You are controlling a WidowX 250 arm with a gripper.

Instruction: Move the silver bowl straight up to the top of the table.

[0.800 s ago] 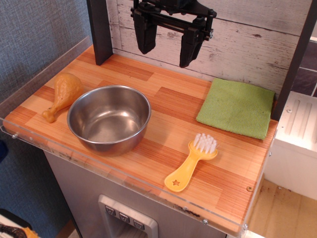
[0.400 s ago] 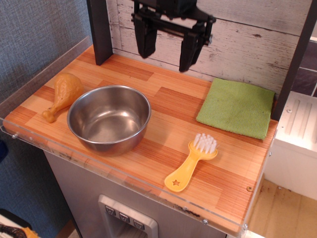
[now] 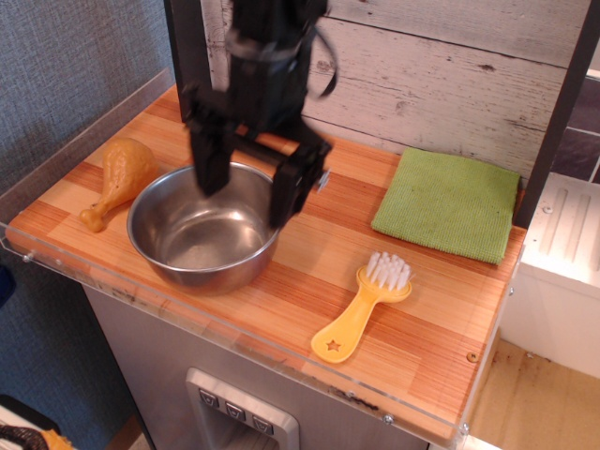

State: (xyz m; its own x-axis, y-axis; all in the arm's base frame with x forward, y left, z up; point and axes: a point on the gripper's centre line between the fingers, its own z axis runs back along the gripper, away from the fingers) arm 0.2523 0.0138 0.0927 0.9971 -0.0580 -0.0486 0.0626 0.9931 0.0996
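The silver bowl sits near the front left of the wood-plank table, upright and empty. My black gripper is open and hangs low over the bowl's back right part. One finger is over the bowl's inside. The other finger stands at the bowl's right rim. The fingers hold nothing. The arm hides the bowl's far rim.
A yellow toy drumstick lies just left of the bowl. A green cloth lies at the back right. A yellow brush lies at the front right. A dark post and white plank wall stand behind.
The gripper has come down and to the left, from high at the back wall to low over the bowl. It stays open. The bowl has not moved.
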